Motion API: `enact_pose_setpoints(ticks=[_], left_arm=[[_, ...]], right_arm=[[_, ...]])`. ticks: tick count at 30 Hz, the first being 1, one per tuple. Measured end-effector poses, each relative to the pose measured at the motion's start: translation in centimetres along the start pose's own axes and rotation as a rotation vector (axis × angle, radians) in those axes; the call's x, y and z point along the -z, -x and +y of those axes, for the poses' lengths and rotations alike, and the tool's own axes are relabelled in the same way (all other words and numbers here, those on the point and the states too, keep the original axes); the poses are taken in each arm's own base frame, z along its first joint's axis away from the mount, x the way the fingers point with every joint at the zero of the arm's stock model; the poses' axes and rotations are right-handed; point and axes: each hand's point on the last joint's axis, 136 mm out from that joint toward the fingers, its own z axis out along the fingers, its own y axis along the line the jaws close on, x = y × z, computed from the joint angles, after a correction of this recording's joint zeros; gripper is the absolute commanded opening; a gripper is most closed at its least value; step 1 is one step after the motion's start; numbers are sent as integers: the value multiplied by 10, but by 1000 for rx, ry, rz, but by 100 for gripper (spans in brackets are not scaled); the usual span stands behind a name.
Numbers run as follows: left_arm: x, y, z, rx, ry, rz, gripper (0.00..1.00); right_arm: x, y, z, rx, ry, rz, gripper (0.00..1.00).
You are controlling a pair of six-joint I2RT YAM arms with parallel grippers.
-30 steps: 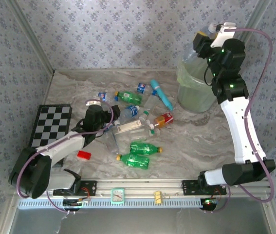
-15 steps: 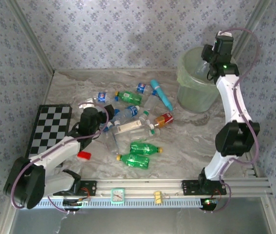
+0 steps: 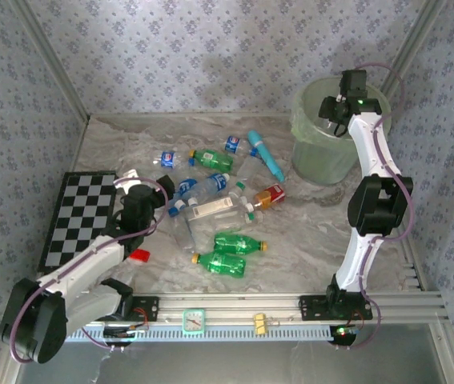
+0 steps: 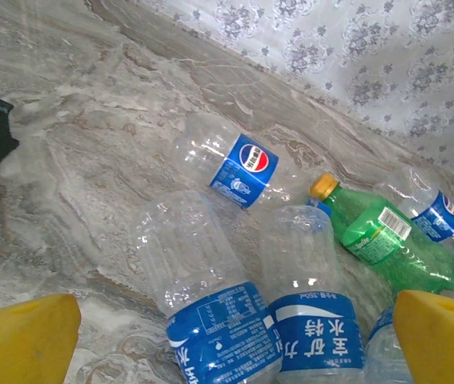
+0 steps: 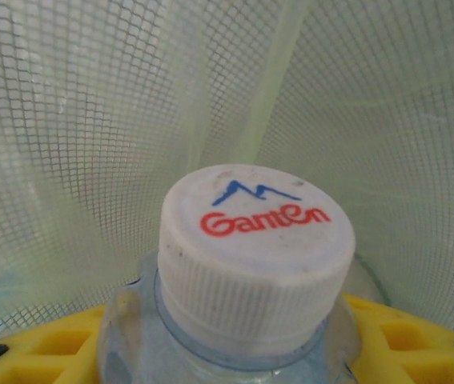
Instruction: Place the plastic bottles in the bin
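Hanging over the bin (image 3: 316, 152) at the far right of the desk (image 3: 315, 232), the right tool (image 3: 333, 110) points down into it. A white-capped clear bottle (image 5: 255, 240) sits between its yellow fingers (image 5: 42, 344), the bin's mesh wall behind it; whether the tool is clamped on the bottle or loose, I cannot tell. On the left, the left tool (image 4: 227, 340) hovers, fingers wide apart, over two blue-labelled clear bottles (image 4: 210, 320) lying side by side. The other bottles lie scattered mid-desk, among them two green bottles (image 3: 239, 242) nearer the arms and a red-labelled bottle (image 3: 268, 196).
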Motion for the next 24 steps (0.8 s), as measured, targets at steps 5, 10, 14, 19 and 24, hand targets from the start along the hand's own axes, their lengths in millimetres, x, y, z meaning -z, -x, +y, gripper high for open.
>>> enact_pose_setpoints(ticks=[5,10,14,19,24], left_arm=[[1,0,3,10,11,1,100],[2,-7,5,2,12,35,100],[6,-17,6,-12,-1,92,100],[15,-27,4,-1,-31,155,100],[27,-53,-1,-29,-48,251,100]], right_arm=[[1,0,0,-15,2,3,82],[11,6,1,-7,-3,-17,95],[52,22,8,20,1,-98,100],[147,43,39,49,101,-303,100],[222,39,78,84,262,-462,100]])
